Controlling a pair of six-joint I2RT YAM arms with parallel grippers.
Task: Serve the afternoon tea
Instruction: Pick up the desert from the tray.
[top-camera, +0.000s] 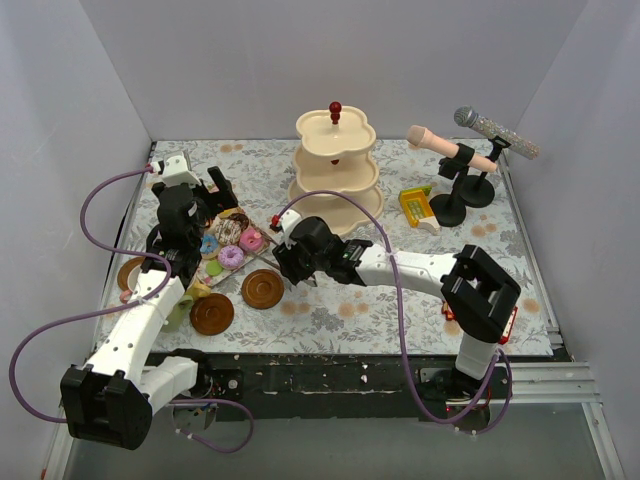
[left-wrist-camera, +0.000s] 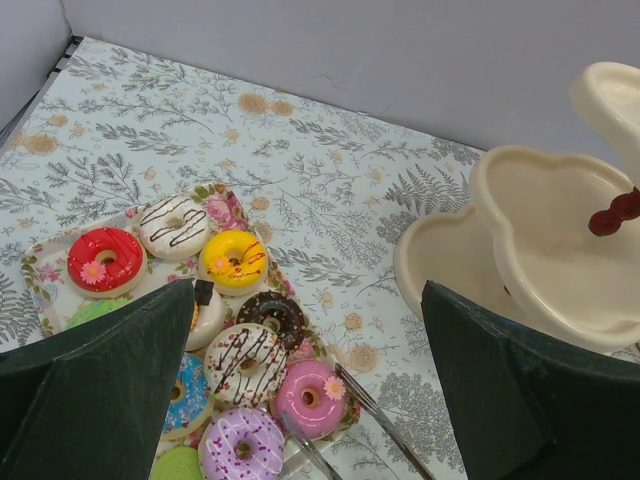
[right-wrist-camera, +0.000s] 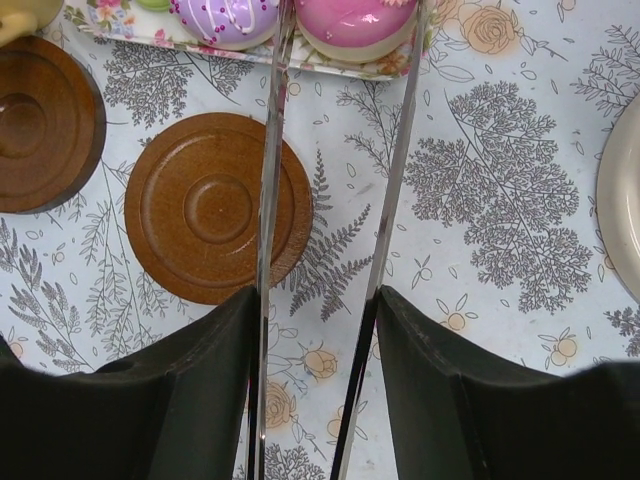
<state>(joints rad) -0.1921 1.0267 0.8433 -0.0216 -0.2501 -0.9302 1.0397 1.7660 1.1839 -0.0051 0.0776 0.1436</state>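
Note:
A floral tray (top-camera: 215, 262) carries several toy donuts. My right gripper (top-camera: 286, 262) (right-wrist-camera: 315, 300) is shut on the metal tongs (right-wrist-camera: 270, 180). The tongs' two arms reach forward and stand on either side of the pink donut (right-wrist-camera: 355, 20) (left-wrist-camera: 308, 397) (top-camera: 251, 240) at the tray's near corner. My left gripper (top-camera: 218, 188) (left-wrist-camera: 305, 290) hangs open above the tray with nothing between its fingers. The cream three-tier stand (top-camera: 336, 165) (left-wrist-camera: 540, 230) with its red knob (top-camera: 335, 107) stands bare behind the tray. Brown saucers (top-camera: 263, 289) (top-camera: 212, 314) (right-wrist-camera: 218, 207) lie in front of the tray.
Two toy microphones on black stands (top-camera: 450, 150) (top-camera: 495, 135) and a yellow toy block (top-camera: 415, 205) sit at the back right. A third saucer (top-camera: 130, 272) lies at the left edge. White walls close in the table on three sides.

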